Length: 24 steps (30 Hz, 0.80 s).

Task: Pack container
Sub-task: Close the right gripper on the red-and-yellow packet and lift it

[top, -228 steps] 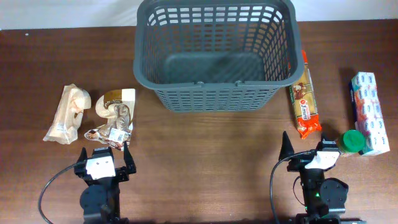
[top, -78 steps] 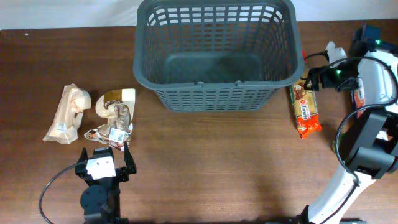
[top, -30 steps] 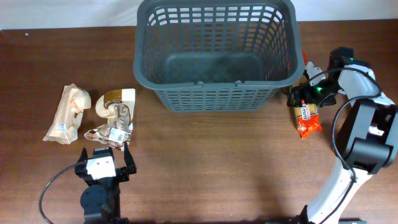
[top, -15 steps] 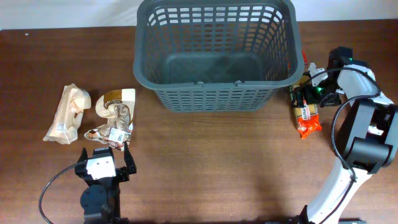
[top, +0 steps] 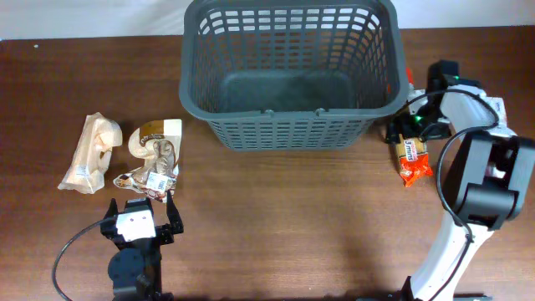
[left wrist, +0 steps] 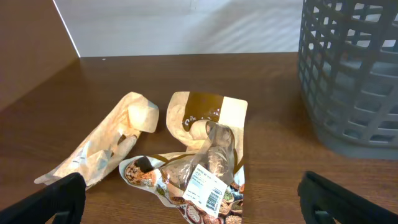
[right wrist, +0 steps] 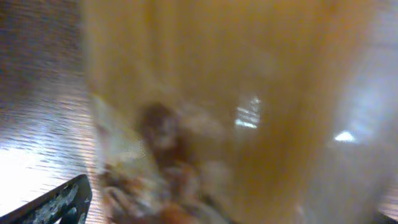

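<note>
The dark grey lattice basket (top: 288, 125) stands empty at the back centre; its corner shows in the left wrist view (left wrist: 348, 74). A long orange pasta packet (top: 415, 165) lies right of it. My right gripper (top: 410, 127) is down on the packet's middle. The right wrist view is a blurred close-up of the packet (right wrist: 236, 93) with one finger (right wrist: 62, 202) far out at the left edge, so the jaws look open around it. My left gripper (top: 140, 219) (left wrist: 193, 198) rests open and empty just in front of a partly clear snack bag (left wrist: 199, 177).
At the left lie a beige paper bag (top: 90, 153) (left wrist: 106, 146) and the brown-and-cream, partly clear labelled snack bag (top: 150, 177). The right arm's links (top: 493, 180) cover the table's right edge.
My right arm left its rest pose, reached forward, then came down onto the pasta packet beside the basket. In the last second it edged slightly left. The left arm is still.
</note>
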### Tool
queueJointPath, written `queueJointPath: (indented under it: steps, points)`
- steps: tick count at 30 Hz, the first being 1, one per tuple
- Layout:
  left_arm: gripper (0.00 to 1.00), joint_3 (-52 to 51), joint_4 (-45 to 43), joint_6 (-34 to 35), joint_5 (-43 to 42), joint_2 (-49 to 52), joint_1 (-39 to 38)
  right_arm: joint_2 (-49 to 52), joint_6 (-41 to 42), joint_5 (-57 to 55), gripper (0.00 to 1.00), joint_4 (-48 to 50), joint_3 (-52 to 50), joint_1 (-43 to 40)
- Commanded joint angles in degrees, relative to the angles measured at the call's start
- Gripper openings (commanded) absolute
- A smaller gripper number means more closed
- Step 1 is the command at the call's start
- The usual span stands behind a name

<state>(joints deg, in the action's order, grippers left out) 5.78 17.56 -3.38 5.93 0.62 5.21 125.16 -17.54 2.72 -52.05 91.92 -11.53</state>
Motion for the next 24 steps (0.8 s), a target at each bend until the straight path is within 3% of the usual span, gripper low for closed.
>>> queueJointPath:
  steps: [1, 9, 11, 13, 14, 16, 24]
  points:
    - [0.99, -0.28, -0.02, 0.57, -0.59, -0.33, -0.17, 3.08, 2.01, 1.05, 0.99, 0.15, -1.09, 1.51]
    - [0.99, -0.28, 0.00, 0.57, -0.59, -0.33, -0.17, 3.61, 2.23, 1.05, 1.00, 0.02, -1.40, 1.33]
    - [0.99, -0.28, -0.02, 0.57, -0.59, -0.33, -0.17, 3.61, 2.23, 1.05, 0.80, 0.07, -1.40, 1.33]
    - [0.99, -0.28, -0.02, 0.57, -0.59, -0.33, -0.17, 3.61, 2.23, 0.83, 0.48, 0.07, -1.40, 1.33]
    - [0.99, -0.28, 0.00, 0.57, -0.59, -0.33, -0.17, 3.61, 2.25, 0.20, 0.22, 0.07, -1.40, 1.33]
    - [0.99, -0.28, -0.02, 0.57, -0.59, -0.33, -0.17, 3.61, 3.30, -1.79, 0.04, 0.11, -1.40, 1.33]
    - [0.99, -0.28, -0.02, 0.57, -0.57, -0.33, -0.17, 3.56, 3.26, -3.65, 0.04, -0.33, -1.31, 1.29]
